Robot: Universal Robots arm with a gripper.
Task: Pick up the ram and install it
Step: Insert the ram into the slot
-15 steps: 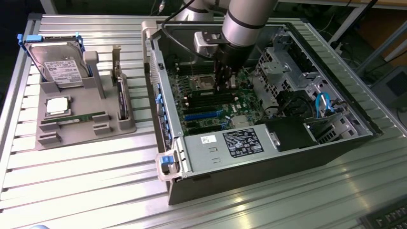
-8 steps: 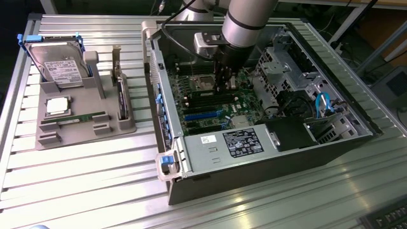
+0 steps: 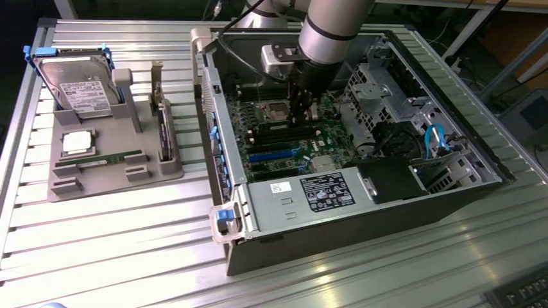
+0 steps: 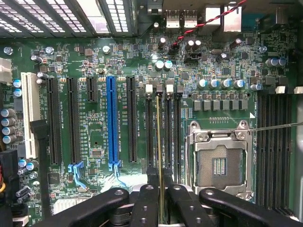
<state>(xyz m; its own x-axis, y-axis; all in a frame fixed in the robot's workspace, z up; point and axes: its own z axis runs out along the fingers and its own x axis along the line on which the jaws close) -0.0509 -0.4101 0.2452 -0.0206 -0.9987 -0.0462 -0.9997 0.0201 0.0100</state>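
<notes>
Bright overhead light; glare on table (image 3: 120, 224); case (image 3: 342, 231) interior dim.

1. Slatted metal worktop (image 3: 102, 244) carries an open computer case (image 3: 342, 237), lying on its side.
2. Inside: green motherboard (image 4: 94, 52), open processor socket (image 4: 220, 165), one blue slot (image 4: 111, 123), labelled power supply (image 3: 321, 191).
3. Grey holder (image 3: 102, 183) at the exterior view's left: hard drive (image 3: 81, 90), silver processor (image 3: 77, 142), upright expansion card (image 3: 163, 131).
</notes>
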